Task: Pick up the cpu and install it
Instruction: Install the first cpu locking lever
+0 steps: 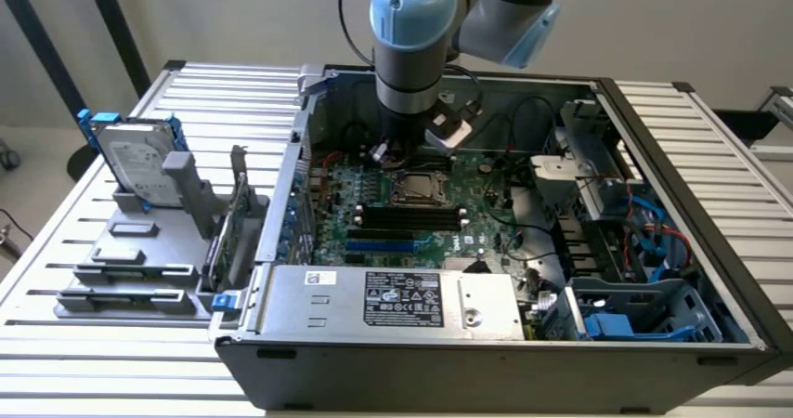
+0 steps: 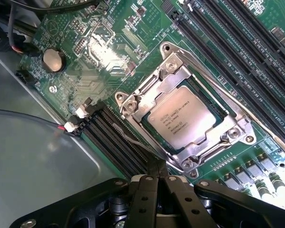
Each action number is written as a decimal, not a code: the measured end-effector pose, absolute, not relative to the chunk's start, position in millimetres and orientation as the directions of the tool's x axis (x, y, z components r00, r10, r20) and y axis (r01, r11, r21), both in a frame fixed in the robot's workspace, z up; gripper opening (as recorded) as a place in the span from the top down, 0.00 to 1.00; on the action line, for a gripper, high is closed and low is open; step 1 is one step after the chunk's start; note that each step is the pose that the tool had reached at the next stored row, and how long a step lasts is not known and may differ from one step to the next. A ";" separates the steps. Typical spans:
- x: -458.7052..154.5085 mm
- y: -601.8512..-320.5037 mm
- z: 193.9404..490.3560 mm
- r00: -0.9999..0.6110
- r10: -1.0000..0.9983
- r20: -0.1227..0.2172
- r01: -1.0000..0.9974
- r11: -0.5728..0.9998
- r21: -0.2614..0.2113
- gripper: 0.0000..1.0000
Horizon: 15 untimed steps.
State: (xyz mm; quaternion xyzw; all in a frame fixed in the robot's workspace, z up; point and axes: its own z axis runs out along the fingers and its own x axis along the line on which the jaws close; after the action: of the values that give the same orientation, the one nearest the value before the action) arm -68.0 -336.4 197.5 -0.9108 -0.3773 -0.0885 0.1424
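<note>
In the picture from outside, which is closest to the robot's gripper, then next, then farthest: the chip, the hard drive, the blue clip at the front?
1. chip, just below the gripper, in its socket.
2. hard drive, upright on the exterior view's left.
3. blue clip, front corner of the case, exterior view's left.

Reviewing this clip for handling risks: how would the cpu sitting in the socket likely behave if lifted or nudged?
The cpu is a thin flat square with a metal top, so probably stiff and light. Its smooth lid looks slippery, and it lies low inside the socket frame, leaving little edge to grasp. A nudge would likely be stopped by that frame rather than slide it.
</note>
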 end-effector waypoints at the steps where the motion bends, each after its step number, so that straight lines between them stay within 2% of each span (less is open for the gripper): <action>1: -67.7 -336.4 197.3 0.700 0.662 0.269 0.712 -0.675 -0.193 0.89; 15: -63.5 -336.4 194.8 0.702 0.660 0.269 0.711 -0.677 -0.193 0.89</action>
State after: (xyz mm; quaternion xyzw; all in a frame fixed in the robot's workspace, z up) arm -63.5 -336.4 194.8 -0.9113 -0.3760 -0.0887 0.1422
